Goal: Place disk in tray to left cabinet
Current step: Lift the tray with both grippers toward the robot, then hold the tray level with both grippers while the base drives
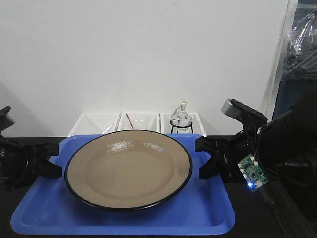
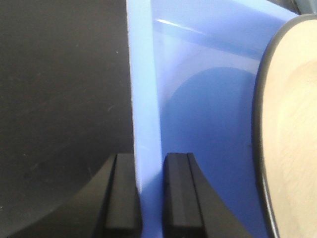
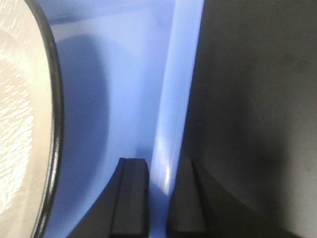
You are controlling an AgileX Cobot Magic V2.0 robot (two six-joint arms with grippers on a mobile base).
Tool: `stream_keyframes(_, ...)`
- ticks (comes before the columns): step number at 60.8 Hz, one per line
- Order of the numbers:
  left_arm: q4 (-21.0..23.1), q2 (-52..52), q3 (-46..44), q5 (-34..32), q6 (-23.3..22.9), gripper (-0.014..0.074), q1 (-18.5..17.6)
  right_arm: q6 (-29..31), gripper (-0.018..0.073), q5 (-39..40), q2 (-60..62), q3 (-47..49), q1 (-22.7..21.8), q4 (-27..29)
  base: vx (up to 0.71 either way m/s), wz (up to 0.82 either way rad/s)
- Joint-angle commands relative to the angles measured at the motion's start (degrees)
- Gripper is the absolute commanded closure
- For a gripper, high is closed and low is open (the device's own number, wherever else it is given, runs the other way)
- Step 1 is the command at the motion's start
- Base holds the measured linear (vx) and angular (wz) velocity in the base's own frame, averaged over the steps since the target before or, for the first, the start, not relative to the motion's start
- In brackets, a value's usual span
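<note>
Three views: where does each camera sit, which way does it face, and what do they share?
Exterior front-facing: raised, facing forward-down at disk in tray; left gripper and right gripper show.
Left wrist-mounted: looks along left gripper clamping tray's rim.
Right wrist-mounted: same, right gripper, opposite rim.
Shared: tray and disk in all three.

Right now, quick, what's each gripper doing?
The left gripper is closed on the tray, at its left rim.
The right gripper is closed on the tray's right rim.

Glossy tan disk, black-rimmed, flat and centred on bright blue tray.
</note>
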State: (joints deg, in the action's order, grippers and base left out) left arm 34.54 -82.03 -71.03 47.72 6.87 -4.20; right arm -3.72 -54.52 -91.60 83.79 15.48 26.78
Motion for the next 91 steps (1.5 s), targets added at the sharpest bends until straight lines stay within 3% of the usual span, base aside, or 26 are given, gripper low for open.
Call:
stream_keyframes(1, 7.49, 2.52, -2.22, -1.4, -0.43, 0.0597, -1.32, 1.23, 0.0564, 2.68, 2.67, 2.37, 1.13, 6.43, -0.02, 0.01)
stream_keyframes(58, 7.49, 2.52, -2.22, -1.4, -0.43, 0.0597, -1.32, 1.23, 0.0564, 2.71, 2.67, 2.37, 1.13, 6.6, -0.11, 0.05)
stream_keyframes(91, 7.49, 2.52, -2.22, -1.41, -0.43, 0.0596, -1.32, 1.23, 0.0564, 2.47, 2.67, 2.37, 1.13, 6.59, -0.14, 0.31)
